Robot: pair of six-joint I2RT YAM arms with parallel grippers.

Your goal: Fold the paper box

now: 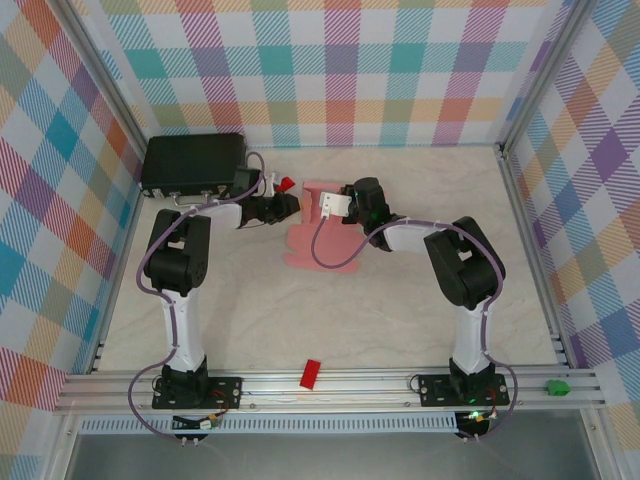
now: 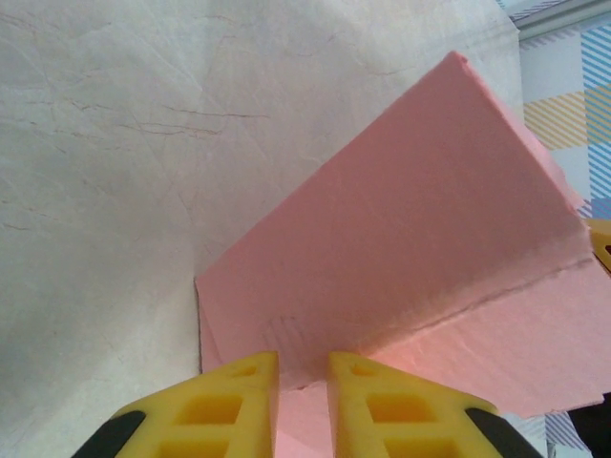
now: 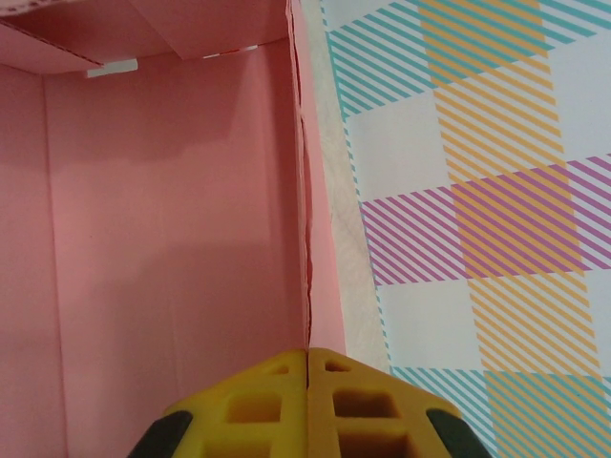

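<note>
The light-pink paper box [image 1: 320, 250] lies partly folded at mid-table, between both arms. My left gripper [image 1: 292, 207] reaches in from the left. In the left wrist view its yellow fingers [image 2: 239, 391] stand a narrow gap apart at the corner of a raised panel of the paper box [image 2: 410, 219]; nothing is pinched between them, so my left gripper [image 2: 304, 367] is open. My right gripper [image 1: 340, 200] comes from the right. In its wrist view my right gripper [image 3: 307, 353] is shut on the thin upright wall of the paper box [image 3: 172, 210], whose edge runs into the seam.
A black case [image 1: 195, 162] sits at the back left, close to the left arm. A small red block [image 1: 285, 183] lies by the left gripper and another red block [image 1: 310, 373] on the front rail. Checked walls [image 1: 330, 70] close the table.
</note>
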